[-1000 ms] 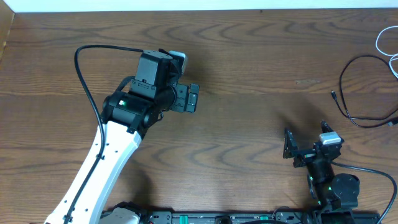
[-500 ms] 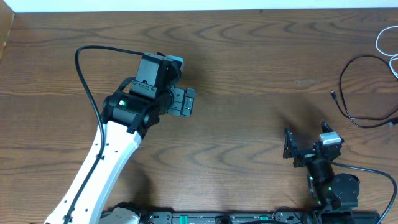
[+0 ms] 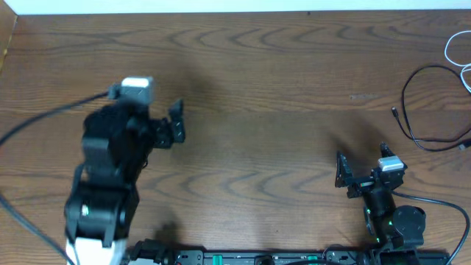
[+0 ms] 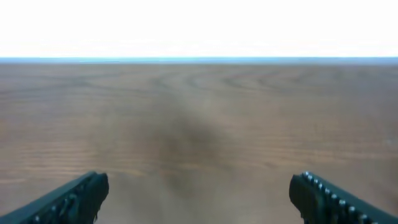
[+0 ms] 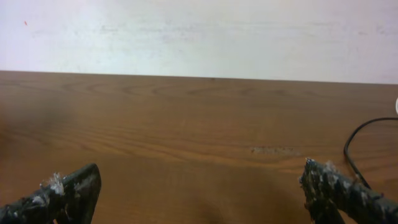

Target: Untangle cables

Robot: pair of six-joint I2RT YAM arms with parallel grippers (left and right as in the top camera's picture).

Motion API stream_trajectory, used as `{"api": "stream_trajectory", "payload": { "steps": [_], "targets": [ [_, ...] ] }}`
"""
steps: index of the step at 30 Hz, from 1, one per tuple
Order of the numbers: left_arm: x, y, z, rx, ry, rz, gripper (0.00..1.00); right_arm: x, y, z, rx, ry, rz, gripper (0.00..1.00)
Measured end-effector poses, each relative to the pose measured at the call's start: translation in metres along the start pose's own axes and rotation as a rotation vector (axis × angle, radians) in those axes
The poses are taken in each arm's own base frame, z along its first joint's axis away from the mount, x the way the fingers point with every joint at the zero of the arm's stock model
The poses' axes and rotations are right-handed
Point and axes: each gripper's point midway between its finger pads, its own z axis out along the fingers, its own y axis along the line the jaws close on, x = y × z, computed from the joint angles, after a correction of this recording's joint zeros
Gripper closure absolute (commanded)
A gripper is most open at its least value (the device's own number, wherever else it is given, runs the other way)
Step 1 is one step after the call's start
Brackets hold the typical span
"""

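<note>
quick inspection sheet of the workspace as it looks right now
surface: brown wooden table, grain visible
job's things: black cable and white cable at the far right edge, both partly out of frame
clutter: nothing seen
grippers: left claw open, empty; right claw open, empty; neither touches the cords
cables: thick black arm wire trails off the left arm
surroundings: white wall beyond the table

white cable (image 3: 448,48) cut by right edge, left arm (image 3: 109,158) blurred
</note>
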Motion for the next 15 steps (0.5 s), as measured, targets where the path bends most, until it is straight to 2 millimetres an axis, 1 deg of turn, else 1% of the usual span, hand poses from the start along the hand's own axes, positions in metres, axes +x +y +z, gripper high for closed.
{"api": "stream_trajectory", "payload": {
  "steps": [1, 3, 8, 11, 15],
  "targets": [
    [0.000, 0.004, -0.003, -0.002, -0.046, -0.006, 0.02, 0.000, 0.000, 0.000, 0.000, 0.000, 0.000, 0.01],
    [0.009, 0.011, -0.011, -0.013, -0.132, -0.014, 0.02, 0.000, 0.000, 0.000, 0.001, 0.000, 0.000, 0.01],
    [0.027, 0.014, -0.024, -0.001, -0.296, -0.006, 0.02, 0.000, 0.000, 0.000, 0.003, 0.000, 0.000, 0.01],
    [0.038, 0.014, -0.023, 0.008, -0.367, 0.001, 0.02, 0.000, 0.000, 0.000, 0.003, 0.000, 0.000, 0.01],
    [0.063, 0.016, -0.012, 0.011, -0.420, 0.006, 0.02, 0.000, -0.001, 0.000, 0.003, -0.001, 0.000, 0.01]
  ]
}}
